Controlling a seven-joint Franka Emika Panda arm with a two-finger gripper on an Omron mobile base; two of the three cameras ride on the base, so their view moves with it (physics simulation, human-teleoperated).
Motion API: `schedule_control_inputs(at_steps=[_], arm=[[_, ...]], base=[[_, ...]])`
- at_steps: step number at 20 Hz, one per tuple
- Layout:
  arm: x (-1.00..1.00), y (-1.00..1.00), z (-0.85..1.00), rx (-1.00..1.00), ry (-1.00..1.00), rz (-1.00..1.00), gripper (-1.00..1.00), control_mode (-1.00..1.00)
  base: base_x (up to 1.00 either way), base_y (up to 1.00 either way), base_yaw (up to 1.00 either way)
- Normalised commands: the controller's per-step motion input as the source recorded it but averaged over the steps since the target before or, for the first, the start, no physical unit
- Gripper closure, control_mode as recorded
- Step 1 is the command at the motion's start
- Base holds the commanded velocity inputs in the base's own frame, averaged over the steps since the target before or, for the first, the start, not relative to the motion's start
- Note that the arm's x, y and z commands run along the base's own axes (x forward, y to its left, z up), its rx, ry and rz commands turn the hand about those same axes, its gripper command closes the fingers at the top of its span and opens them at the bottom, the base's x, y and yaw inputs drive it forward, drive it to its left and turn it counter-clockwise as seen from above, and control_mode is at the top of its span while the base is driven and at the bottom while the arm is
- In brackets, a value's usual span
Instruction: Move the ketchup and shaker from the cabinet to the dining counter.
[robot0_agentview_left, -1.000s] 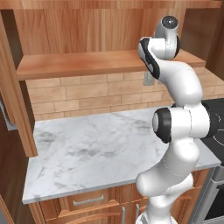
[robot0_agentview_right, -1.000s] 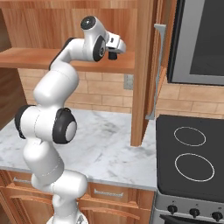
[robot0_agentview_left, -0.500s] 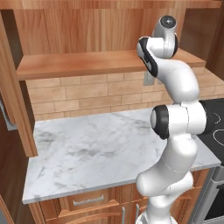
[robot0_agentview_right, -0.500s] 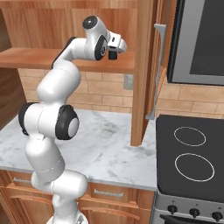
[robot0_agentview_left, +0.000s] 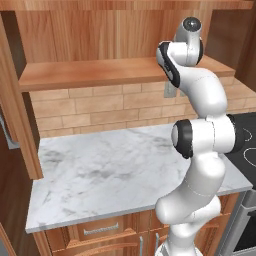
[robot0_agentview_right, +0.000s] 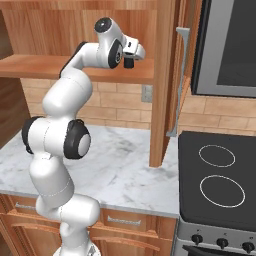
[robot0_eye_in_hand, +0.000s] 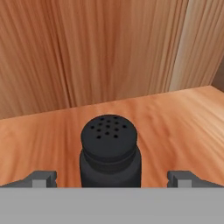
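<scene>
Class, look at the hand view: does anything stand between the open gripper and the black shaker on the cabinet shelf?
Nothing visible does. The shaker stands upright on the shelf, centred between the fingertips of the open gripper, with bare wood around it.

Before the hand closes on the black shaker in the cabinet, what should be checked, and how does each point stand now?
1. Hand open: ok, fingertips stand wide apart.
2. Shaker centred between the fingertips: ok in the hand view.
3. Shaker upright on the cabinet shelf: ok.
4. Fingertips clear of the shaker: ok, gaps on both sides.
5. Hand deep enough for a firm grip: cannot tell; the shaker's lower body is hidden.
6. Ketchup already moved: cannot tell.
</scene>
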Motion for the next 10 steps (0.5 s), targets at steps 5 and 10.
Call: schedule_control_inputs(at_steps=[5,10], arm=[[0.03,-0.02,-0.04,0.0,0.0,0.0,-1.0,-1.0],[0.06,0.0,-0.04,0.0,0.0,0.0,-1.0,-1.0]], base=[[0.0,0.0,0.0],[0.0,0.0,0.0]])
